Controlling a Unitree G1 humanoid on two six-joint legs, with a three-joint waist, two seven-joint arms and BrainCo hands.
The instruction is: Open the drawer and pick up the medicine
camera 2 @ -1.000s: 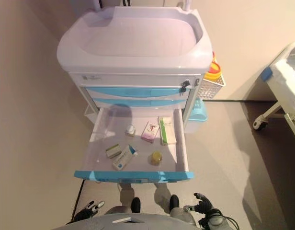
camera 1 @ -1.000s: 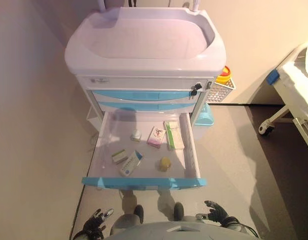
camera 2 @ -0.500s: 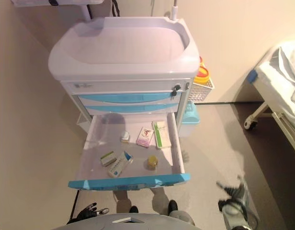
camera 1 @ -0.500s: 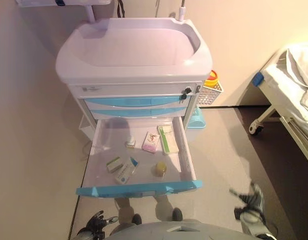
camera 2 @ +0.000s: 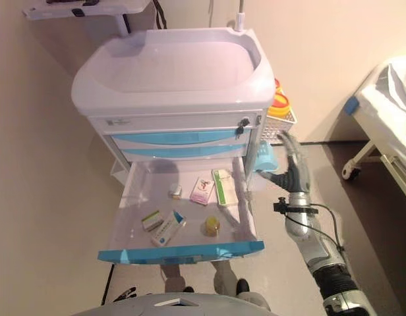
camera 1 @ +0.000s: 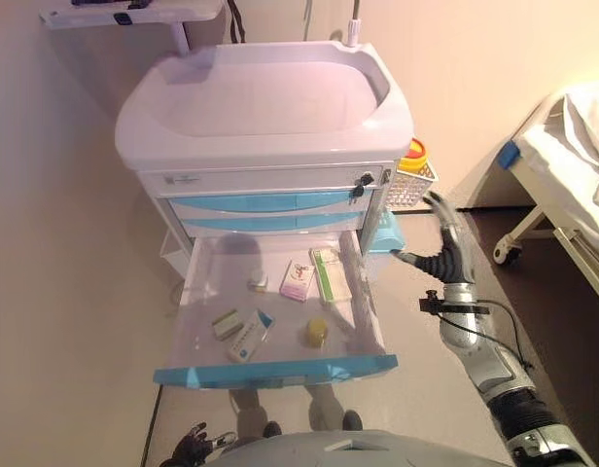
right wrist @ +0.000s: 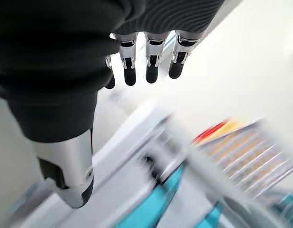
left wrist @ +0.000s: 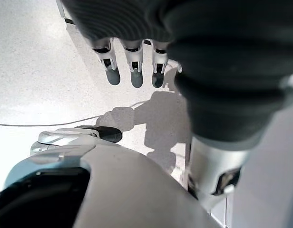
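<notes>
Right hand [camera 2: 292, 172] raised, fingers spread, empty; left of it, open drawer [camera 2: 183, 250] holding light, stiff medicine boxes [camera 2: 202, 190], best pinched across narrow sides.

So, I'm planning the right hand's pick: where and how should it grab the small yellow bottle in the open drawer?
Probably from above, pinching its round sides. The yellow bottle stands alone near the drawer front, clear of the boxes, and the drawer's walls block a sideways approach. The right hand is open, beside the drawer's right wall.
</notes>
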